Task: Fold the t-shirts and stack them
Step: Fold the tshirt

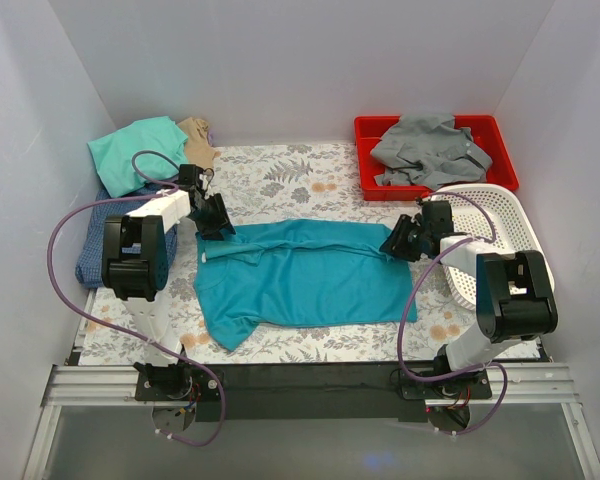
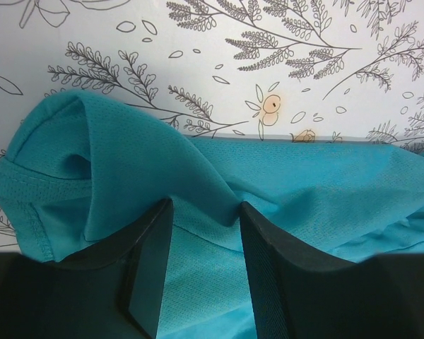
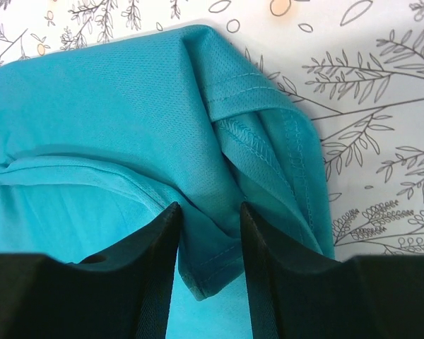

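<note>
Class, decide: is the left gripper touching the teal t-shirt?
Touching. The left wrist view shows the teal t-shirt drawn up between the fingers of the left gripper, cloth loose between them.

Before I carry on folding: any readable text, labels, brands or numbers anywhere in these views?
None can be read.
teal t-shirt: plain in all three views, no tag or print showing.
grey shirt, red tray, white mesh basket: no lettering visible.
table cover: only a leaf-and-flower pattern.
</note>
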{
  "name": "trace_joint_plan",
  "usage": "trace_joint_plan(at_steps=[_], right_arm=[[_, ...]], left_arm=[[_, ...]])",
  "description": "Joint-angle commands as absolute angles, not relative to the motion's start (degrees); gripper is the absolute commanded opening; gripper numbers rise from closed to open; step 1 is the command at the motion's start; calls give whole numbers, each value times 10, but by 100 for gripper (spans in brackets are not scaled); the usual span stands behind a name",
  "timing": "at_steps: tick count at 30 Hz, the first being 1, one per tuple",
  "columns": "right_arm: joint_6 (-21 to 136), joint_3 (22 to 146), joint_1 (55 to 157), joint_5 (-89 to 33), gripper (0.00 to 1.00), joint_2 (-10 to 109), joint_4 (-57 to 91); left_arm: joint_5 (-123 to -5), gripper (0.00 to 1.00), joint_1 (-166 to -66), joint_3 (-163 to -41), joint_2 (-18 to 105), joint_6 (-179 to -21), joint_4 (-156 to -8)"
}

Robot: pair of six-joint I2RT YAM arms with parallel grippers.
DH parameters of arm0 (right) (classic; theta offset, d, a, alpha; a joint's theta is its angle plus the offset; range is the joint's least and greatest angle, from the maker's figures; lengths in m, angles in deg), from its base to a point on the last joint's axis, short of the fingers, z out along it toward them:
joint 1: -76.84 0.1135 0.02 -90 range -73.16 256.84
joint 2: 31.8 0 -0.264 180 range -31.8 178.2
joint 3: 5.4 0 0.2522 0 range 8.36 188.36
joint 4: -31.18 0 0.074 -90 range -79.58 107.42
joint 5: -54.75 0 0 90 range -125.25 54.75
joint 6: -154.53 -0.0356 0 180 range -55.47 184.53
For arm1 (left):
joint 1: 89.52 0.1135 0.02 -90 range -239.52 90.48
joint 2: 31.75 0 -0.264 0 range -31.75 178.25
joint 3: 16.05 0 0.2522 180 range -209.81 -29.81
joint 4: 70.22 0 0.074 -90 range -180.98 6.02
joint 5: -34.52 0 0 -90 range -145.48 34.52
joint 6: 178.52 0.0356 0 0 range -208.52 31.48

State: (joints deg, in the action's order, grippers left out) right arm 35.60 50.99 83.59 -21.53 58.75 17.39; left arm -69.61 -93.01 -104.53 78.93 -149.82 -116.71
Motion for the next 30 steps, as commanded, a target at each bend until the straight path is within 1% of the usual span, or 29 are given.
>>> trace_joint_plan(at_steps=[1, 4, 7, 8, 10, 11, 14, 18, 21, 22, 25, 28, 30], right_arm=[[364, 505, 832, -204, 46, 596, 215], [356, 500, 832, -190, 47, 583, 229], [354, 499, 831, -178, 45, 577, 231], [354, 499, 831, -176, 39, 580, 231], [356, 501, 831, -171, 4, 593, 230], [360, 502, 831, -173, 1, 595, 230], [376, 508, 828, -175, 1, 591, 230], [411, 519, 825, -207, 1, 544, 218], [440, 540, 824, -255, 1, 512, 181], [467, 535, 824, -280, 1, 485, 175], [478, 530, 824, -287, 1, 468, 157], [483, 522, 823, -319, 1, 435, 154], [504, 534, 824, -311, 1, 426, 162]], left_arm=[[-682, 41, -929, -1043, 793, -1491, -1172], [-652, 41, -929, -1036, 795, -1498, -1175], [-619, 41, -929, -1031, 778, -1506, -1174], [-612, 41, -929, -1033, 778, -1506, -1178], [-587, 41, -929, -1029, 781, -1500, -1192], [-569, 41, -929, -1018, 780, -1499, -1193], [-537, 42, -927, -1000, 779, -1493, -1199], [-526, 42, -914, -996, 773, -1483, -1204], [-519, 42, -909, -998, 772, -1477, -1203], [-511, 42, -908, -999, 777, -1472, -1204], [-508, 42, -908, -999, 778, -1471, -1203], [-508, 42, -908, -1000, 782, -1471, -1203], [-513, 42, -908, -1003, 783, -1471, -1204]])
